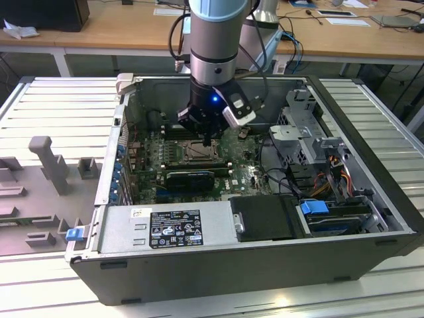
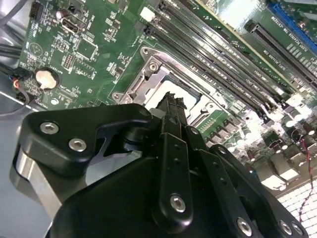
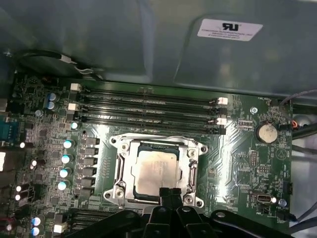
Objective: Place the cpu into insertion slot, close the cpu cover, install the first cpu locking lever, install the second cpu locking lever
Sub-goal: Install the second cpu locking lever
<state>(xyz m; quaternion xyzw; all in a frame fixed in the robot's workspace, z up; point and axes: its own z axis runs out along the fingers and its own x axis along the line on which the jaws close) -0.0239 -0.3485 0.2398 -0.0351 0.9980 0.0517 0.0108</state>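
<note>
One arm w/ a gripper (image 1: 207, 136) hung inside an open PC case (image 1: 371, 199) that lay on its side on a ribbed metal tabletop (image 1: 53, 106). Going from the exterior view's left: grey moulded fixtures (image 1: 50, 162) stood on the tabletop, right beside the case; then the case's power supply box (image 1: 165, 228) along the near edge; behind it the green motherboard (image 1: 242, 175); at the exterior view's right the drive cage w/ blue tabs (image 1: 315, 207) and cable bundles.

The gripper sat directly over the socket area, approx mid-board. In the first wrist view the cpu (image 3: 154, 171) lay flat in the insertion slot (image 3: 190, 173), pale metal face up. The cpu cover (image 3: 126, 151) framed it, lying down over the chip's edges, cut-out showing the chip's face. Four long memory slots (image 3: 148, 106) ran just beside the socket, on the side away from the gripper.

The fingers (image 3: 171, 196) were pressed together, tips narrow w/ no gap seen, nothing held between them. Their tips stood at the cover's near edge, just beside the cpu's border; whether they touched the metal or hovered, couldn't tell. In the second wrist view the same fingers (image 2: 173, 111) pointed down at the socket frame (image 2: 143, 79), the chip's pale face (image 2: 171, 91) showing just past the tips. A round coin battery (image 2: 43, 78) sat on the board, well apart from the socket.
</note>
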